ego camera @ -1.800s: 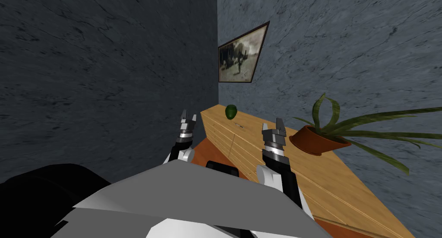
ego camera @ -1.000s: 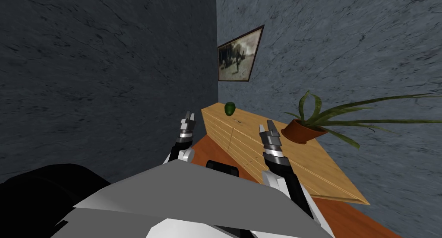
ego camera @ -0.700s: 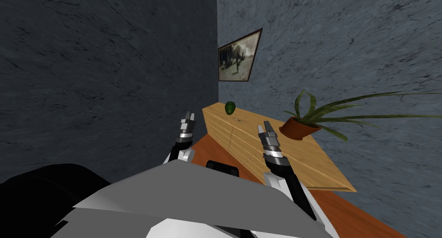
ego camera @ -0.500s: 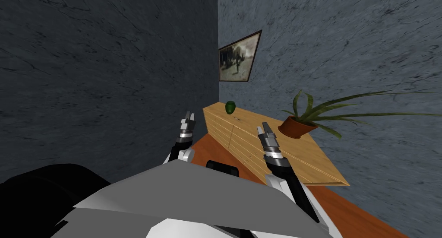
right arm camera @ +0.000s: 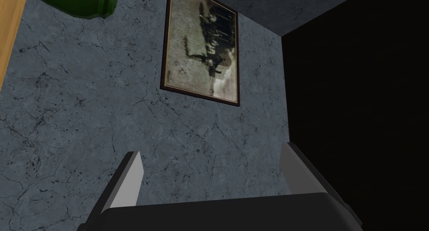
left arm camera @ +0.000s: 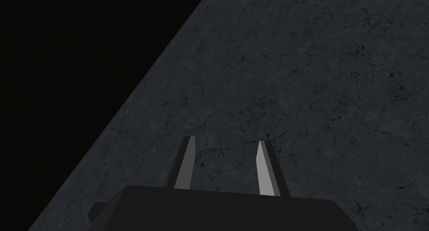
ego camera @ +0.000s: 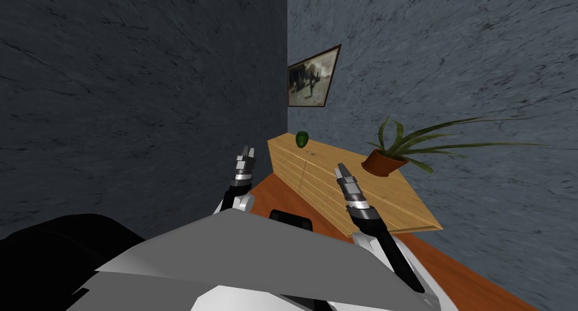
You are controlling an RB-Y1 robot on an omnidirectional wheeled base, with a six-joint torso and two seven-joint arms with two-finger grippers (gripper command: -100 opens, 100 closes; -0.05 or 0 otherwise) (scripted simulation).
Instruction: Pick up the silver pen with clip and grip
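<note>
I've backed from 1 dresser (ego camera: 367, 197), 1 plant (ego camera: 385, 162), 1 vase (ego camera: 302, 138); left claw (ego camera: 246, 151), right claw (ego camera: 340, 168) open, empty.

Room corner: drawer cabinet (ego camera: 389, 203) stands along right-hand wall (ego camera: 451, 70), far end close to corner with left-hand wall (ego camera: 141, 99). On cabinet top, vase (ego camera: 302, 138) sits at far end; potted plant (ego camera: 385, 161) well apart from it, nearer this end, leaves reaching right along wall. Framed picture (ego camera: 309, 79) hangs on right-hand wall above vase. Left gripper (ego camera: 246, 150) before left-hand wall, left of cabinet; right gripper (ego camera: 340, 167) before cabinet front, left of plant. Floor (ego camera: 451, 271) runs beneath cabinet.
</note>
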